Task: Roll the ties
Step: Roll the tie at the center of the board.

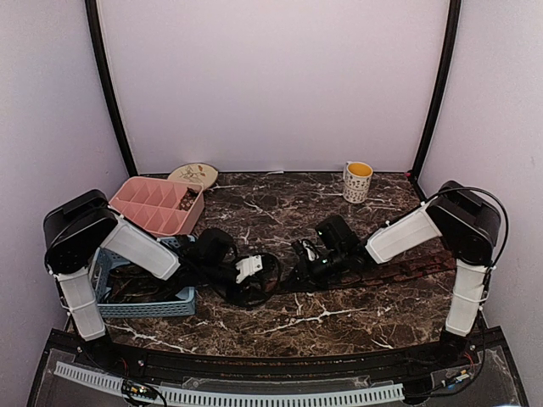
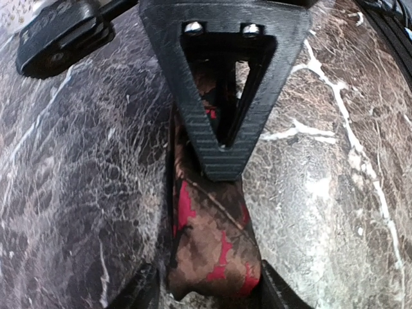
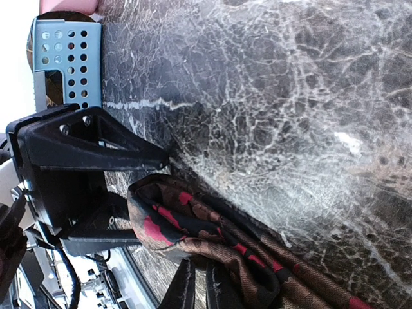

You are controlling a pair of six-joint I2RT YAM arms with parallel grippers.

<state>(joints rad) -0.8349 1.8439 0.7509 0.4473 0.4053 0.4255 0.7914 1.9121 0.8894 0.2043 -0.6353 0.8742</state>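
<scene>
A reddish-brown patterned tie [image 1: 405, 268] lies as a strip across the marble table, from the centre out to the right. Its folded end [image 2: 215, 248] sits between my left gripper's [image 2: 207, 293] two fingers, which touch it on both sides. My left gripper [image 1: 270, 275] and right gripper [image 1: 299, 264] meet at the table's centre. In the right wrist view the tie's end [image 3: 167, 215] forms a loop between the left fingers [image 3: 129, 154]. My right gripper [image 3: 203, 286] has its fingers nearly together on the tie's edge just behind that loop. One right finger [image 2: 222, 96] lies over the tie.
A blue perforated basket [image 1: 148, 303] stands at the near left under the left arm. A pink compartment tray [image 1: 140, 203] and a small plate [image 1: 193, 175] are at the back left. A spotted mug [image 1: 357, 181] stands at the back right.
</scene>
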